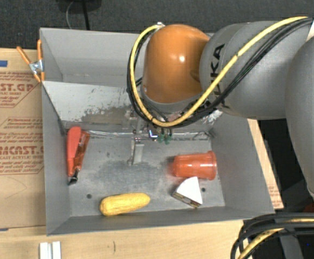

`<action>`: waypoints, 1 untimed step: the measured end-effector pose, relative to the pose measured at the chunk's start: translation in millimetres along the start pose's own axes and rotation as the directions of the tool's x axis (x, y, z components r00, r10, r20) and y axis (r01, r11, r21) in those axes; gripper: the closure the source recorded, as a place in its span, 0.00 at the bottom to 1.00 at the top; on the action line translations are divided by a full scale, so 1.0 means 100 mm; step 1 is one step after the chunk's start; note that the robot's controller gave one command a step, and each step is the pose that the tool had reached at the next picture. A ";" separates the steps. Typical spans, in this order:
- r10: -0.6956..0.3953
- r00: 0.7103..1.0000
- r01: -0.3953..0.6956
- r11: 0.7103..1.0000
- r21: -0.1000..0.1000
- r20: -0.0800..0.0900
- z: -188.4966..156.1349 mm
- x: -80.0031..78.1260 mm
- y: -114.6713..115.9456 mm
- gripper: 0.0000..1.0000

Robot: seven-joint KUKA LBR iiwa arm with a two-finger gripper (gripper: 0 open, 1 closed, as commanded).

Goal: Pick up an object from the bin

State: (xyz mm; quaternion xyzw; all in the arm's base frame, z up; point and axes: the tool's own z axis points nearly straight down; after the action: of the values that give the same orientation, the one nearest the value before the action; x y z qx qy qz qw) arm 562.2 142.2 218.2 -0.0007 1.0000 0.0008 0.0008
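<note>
The hand [137,151] hangs in the grey metal bin [81,53] near a toppled orange plastic cup [195,165]; open or shut, I can't tell.

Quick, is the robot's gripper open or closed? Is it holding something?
Gripper: can't tell if open or closed; nothing seen held. It hangs over bare floor of the bin, left of the red cup.

4 objs on floor of grey metal bin [57,161]:
- orange-red flat stapler-like tool w/ black parts [75,152]: lying lengthwise along left wall.
- yellow bumpy corn-cob-shaped piece [124,203]: on its side, crosswise, near front wall.
- orange-red plastic cup [195,165]: tipped on its side, right of centre.
- white wedge w/ tan edge [189,191]: just in front of cup, can't tell if touching.
</note>
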 end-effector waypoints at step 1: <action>-0.091 0.996 0.091 0.996 0.000 0.001 0.52 0.25 0.01 0.00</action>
State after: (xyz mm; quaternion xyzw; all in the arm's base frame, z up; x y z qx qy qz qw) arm 536.9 143.1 165.8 -0.0461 0.9989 0.0006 0.0012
